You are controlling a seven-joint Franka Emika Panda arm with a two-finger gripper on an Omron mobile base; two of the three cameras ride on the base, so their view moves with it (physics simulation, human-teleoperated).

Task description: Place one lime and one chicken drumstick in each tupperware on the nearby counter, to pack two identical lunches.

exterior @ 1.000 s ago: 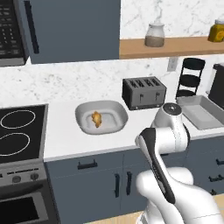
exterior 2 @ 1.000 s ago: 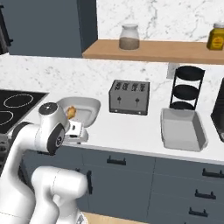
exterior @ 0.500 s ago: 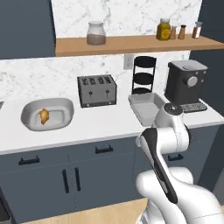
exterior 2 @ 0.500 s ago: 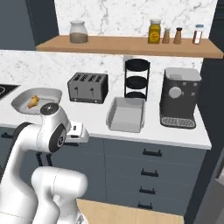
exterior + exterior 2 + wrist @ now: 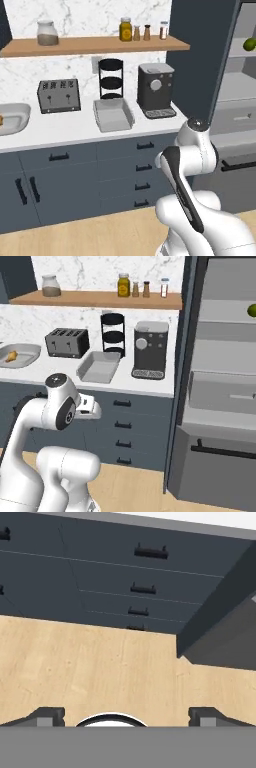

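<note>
Grey tupperware tray (image 5: 113, 115) on the counter (image 5: 65, 134) — between toaster (image 5: 59, 95) and coffee machine (image 5: 155, 90).

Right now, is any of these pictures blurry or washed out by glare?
Left base view: even, soft light, sharp on the grey rectangular tray. Right base view: equally crisp, no glare on the black coffee machine. Hand view: wooden floor clear, dark finger tips slightly soft.
</note>
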